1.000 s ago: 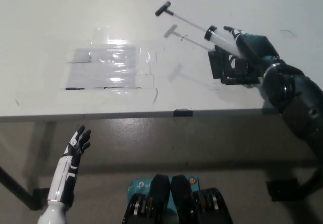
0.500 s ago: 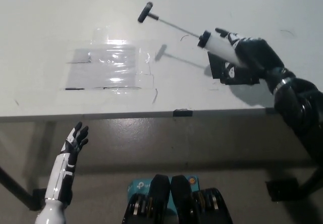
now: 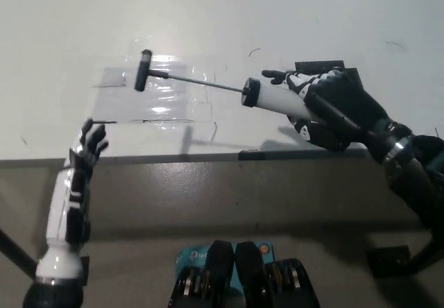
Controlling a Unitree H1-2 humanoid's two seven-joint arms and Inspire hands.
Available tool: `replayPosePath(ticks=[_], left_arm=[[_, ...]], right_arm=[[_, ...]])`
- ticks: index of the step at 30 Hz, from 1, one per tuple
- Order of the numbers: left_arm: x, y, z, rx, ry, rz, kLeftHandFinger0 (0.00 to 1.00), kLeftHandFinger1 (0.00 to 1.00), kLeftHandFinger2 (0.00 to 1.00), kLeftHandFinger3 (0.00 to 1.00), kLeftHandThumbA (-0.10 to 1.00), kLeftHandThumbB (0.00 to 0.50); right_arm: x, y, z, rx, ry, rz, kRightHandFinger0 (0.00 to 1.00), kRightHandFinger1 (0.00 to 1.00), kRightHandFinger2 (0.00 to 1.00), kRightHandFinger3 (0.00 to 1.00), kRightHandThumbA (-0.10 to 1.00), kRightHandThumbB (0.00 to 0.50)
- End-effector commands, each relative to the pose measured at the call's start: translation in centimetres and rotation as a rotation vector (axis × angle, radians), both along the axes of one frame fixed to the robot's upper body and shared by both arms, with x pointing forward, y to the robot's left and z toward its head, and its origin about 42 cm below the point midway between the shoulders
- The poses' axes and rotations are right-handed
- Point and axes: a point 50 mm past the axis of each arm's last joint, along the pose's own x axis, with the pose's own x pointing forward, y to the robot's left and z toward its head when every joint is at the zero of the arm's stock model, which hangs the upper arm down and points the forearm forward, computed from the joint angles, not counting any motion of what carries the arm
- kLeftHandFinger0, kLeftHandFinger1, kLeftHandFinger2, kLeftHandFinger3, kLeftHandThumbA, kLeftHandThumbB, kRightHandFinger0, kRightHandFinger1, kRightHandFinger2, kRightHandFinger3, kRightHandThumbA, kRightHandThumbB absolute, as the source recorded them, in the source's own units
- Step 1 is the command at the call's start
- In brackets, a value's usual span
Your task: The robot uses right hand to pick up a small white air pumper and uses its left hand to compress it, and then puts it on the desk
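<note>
Since the earlier frames the right robot hand [image 3: 329, 107] had swung the air pumper [image 3: 267, 97] leftward and lifted it clear of the surface [image 3: 62, 30]. Its fingers were clamped around the white barrel, which was held nearly level above the front part of the surface. The thin rod reached out to the left, and the black T-handle [image 3: 144, 70] hung over the shiny taped plastic sheet [image 3: 156, 93]. The left robot hand [image 3: 87, 145] had risen from below the surface's edge to just beside it, fingers spread apart and holding nothing, well apart from the handle. A black block [image 3: 322, 67] lay on the white surface behind the right hand. Below the front edge, grey floor and a dark table leg showed.
</note>
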Motion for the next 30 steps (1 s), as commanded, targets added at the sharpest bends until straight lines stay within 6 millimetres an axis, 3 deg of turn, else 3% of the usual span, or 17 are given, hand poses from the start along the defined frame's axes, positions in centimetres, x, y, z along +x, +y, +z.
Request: replayPosePath(ticks=[1, 6, 11, 14, 17, 22, 28, 30], left_arm=[[1.0, 0.2, 3.3, -0.037, -0.084, 0.000, 1.00, 1.00, 1.00, 1.00, 1.00, 0.153], [2.1, 0.0, 4.6, -0.033, -0.099, -0.023, 1.00, 1.00, 1.00, 1.00, 1.00, 0.163], [2.1, -0.3, 5.8, -0.055, -0.133, -0.046, 1.00, 1.00, 1.00, 1.00, 1.00, 0.187], [1.8, -0.8, 6.4, -0.064, -0.147, -0.063, 1.00, 1.00, 1.00, 1.00, 1.00, 0.195], [1.1, -1.4, 7.2, -0.059, -0.167, -0.084, 1.00, 1.00, 1.00, 1.00, 1.00, 0.204], [0.5, -2.4, 7.5, -0.052, -0.204, -0.114, 1.00, 1.00, 1.00, 1.00, 1.00, 0.190], [0.6, -3.0, 7.6, -0.042, -0.203, -0.114, 1.00, 1.00, 1.00, 1.00, 1.00, 0.173], [0.7, -3.3, 7.4, -0.045, -0.189, -0.115, 1.00, 1.00, 1.00, 1.00, 1.00, 0.209]], right_arm=[[-1.4, -0.8, 3.3, -0.067, -0.001, -0.003, 0.04, 0.49, 0.81, 0.84, -0.10, 0.207], [-2.6, -0.9, 3.5, -0.090, -0.002, -0.001, 0.00, 0.45, 0.81, 0.81, -0.10, 0.212], [-3.2, -1.2, 3.0, -0.096, 0.001, 0.058, 0.00, 0.34, 0.76, 0.60, -0.10, 0.215], [-3.3, -1.3, 2.7, -0.088, 0.000, 0.072, 0.00, 0.33, 0.75, 0.57, -0.10, 0.222], [-3.2, -1.4, 2.4, -0.092, 0.008, 0.065, 0.00, 0.35, 0.78, 0.61, -0.10, 0.215], [-3.0, -1.3, 2.1, -0.094, 0.013, 0.066, 0.00, 0.42, 0.81, 0.80, -0.10, 0.198], [-2.7, -0.8, 2.2, -0.088, 0.006, 0.077, 0.00, 0.42, 0.81, 0.82, -0.10, 0.198], [-2.7, -0.7, 2.2, -0.093, 0.008, 0.076, 0.00, 0.43, 0.83, 0.84, -0.10, 0.196]])
